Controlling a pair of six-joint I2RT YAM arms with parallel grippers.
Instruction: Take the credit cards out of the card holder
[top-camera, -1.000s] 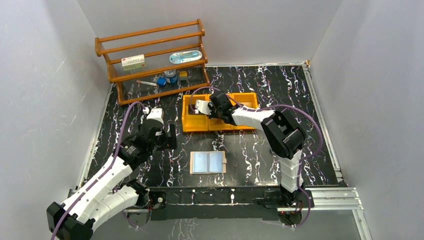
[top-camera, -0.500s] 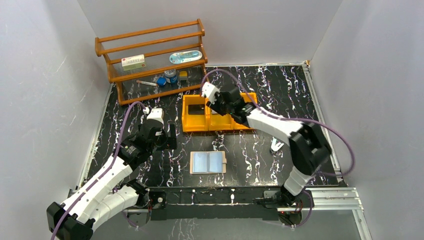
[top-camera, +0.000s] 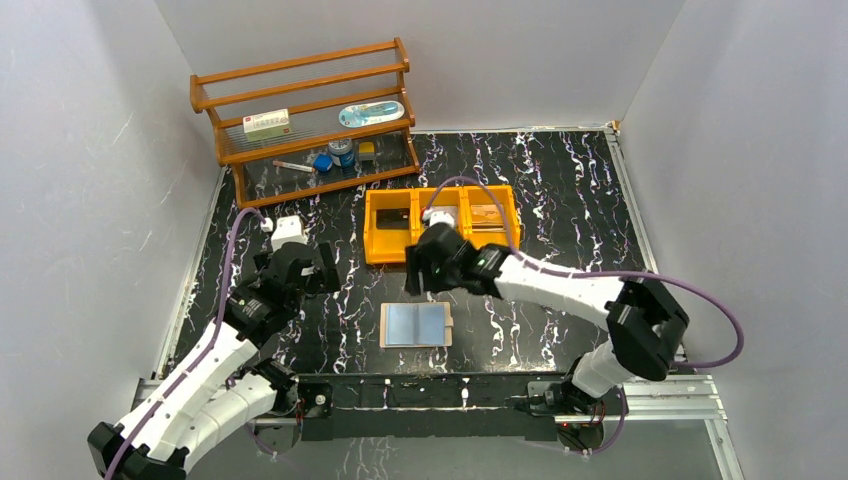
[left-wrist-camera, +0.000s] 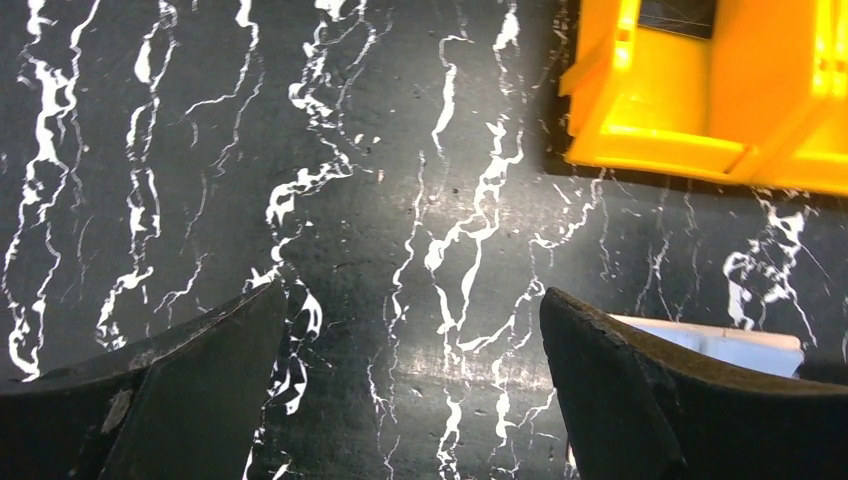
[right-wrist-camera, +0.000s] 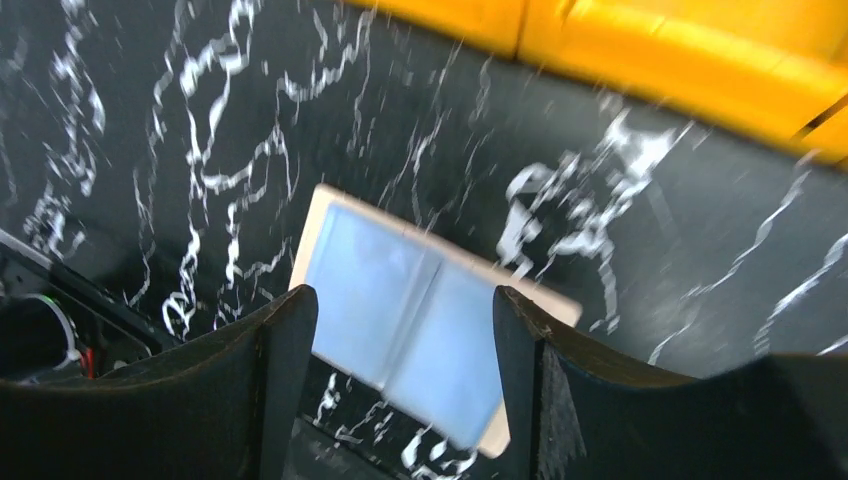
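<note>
Pale-blue card holder (top-camera: 417, 324) lies open and flat, on the near side of the yellow bin (top-camera: 390, 256). Right gripper (right-wrist-camera: 400, 300) hovers above it, jaws well apart, nothing held. Left gripper (left-wrist-camera: 410, 320) sits left of the bin, spread wide, empty. Cards (top-camera: 487, 213) lie in the bin; can't tell if more remain inside the holder. Next grab: come in low, pinch one card edge only, slide it out flat. The holder may lift with it.
</note>
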